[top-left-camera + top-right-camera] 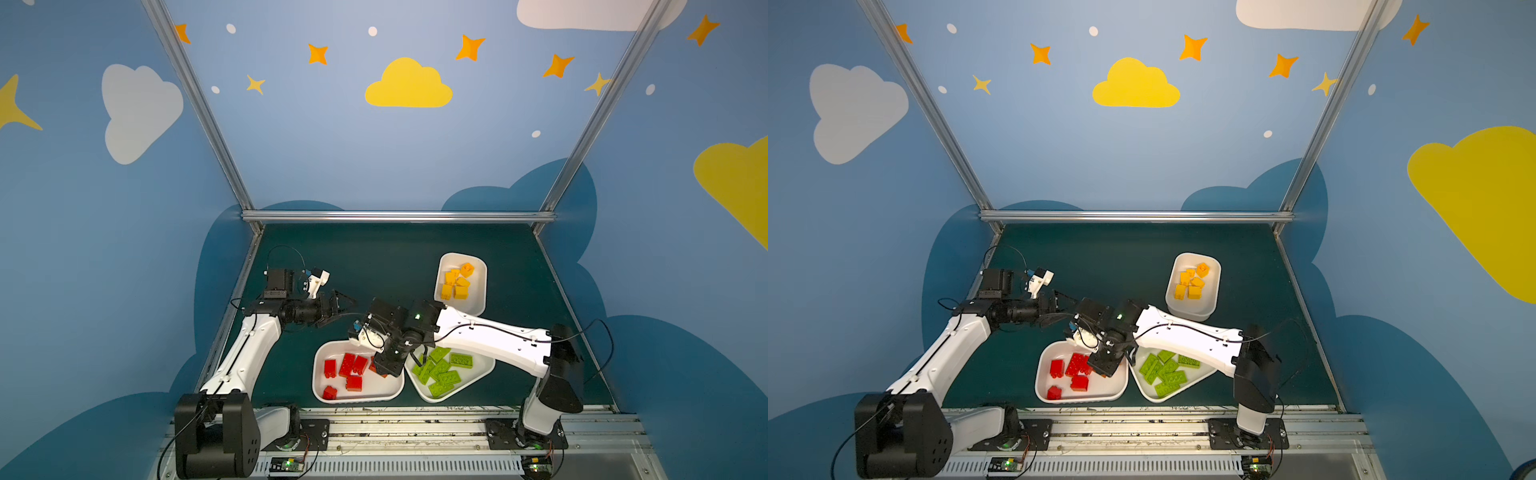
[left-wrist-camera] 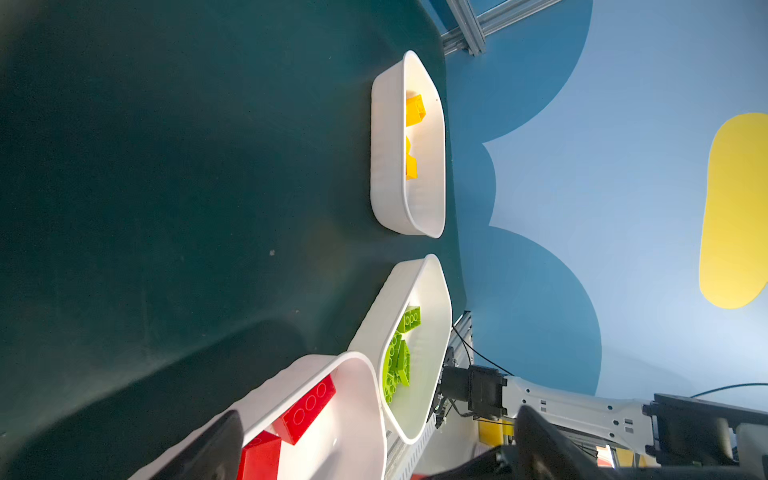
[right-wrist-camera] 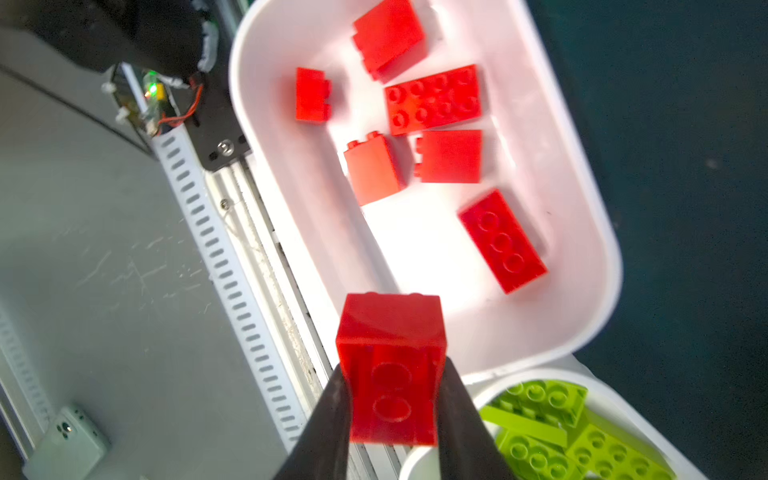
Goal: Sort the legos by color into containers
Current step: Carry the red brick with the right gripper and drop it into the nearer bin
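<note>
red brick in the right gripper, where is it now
In the right wrist view the red brick sits in the right gripper, over the end of the red-brick tray beside the green-brick tray.

Both top views look steeply down from high at the robot's edge of the table (image 1: 374, 257), facing the back wall (image 1: 374, 158), and share nearly the whole scene. The left wrist camera sits low and rolled sideways, looking across the table. The right wrist camera hangs close above the red tray (image 3: 415, 257), which every view shows.
</note>
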`<state>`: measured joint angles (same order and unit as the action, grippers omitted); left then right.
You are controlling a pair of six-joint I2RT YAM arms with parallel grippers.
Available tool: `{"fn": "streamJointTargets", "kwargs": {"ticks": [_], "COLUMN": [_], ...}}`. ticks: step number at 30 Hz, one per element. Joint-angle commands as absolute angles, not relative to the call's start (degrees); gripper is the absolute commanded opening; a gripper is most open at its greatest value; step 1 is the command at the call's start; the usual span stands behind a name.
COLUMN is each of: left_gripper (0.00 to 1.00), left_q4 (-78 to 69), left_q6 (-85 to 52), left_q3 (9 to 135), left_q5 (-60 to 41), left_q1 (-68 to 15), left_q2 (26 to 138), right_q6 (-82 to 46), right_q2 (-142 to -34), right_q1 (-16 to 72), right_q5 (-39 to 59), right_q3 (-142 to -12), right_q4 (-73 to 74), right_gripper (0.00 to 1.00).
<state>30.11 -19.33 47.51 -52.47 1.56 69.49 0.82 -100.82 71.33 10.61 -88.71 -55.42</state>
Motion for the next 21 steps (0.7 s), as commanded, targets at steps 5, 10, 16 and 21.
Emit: {"fn": "streamJointTargets", "kwargs": {"ticks": [5,10,16,21], "left_gripper": [1.0,1.0,1.0,1.0], "left_q4": [30.35,30.48,31.29,31.28], "left_q6": [-19.54,-19.69,-19.07,-18.74], "left_q3": [48.76,48.6,48.81,49.15], "left_q5": [-52.99,-53.08,-52.42,-51.5], "left_q1": [1.77,1.8,1.82,1.76], "left_q2": [69.55,69.35,69.39,69.97], "right_q6": [13.97,16.15,16.43,15.87], "right_q2": [-104.92,-109.33,-109.1,-104.22], "right_q1": [74.53,74.97,74.43,71.72], "right_q5": [6.84,3.17,3.22,5.56], "right_q3": [-85.82,-86.4,-85.58,-85.05], "right_q4": [-51.49,-51.77,-52.1,-52.05], "right_gripper": [0.2,0.23,0.5,0.64]}}
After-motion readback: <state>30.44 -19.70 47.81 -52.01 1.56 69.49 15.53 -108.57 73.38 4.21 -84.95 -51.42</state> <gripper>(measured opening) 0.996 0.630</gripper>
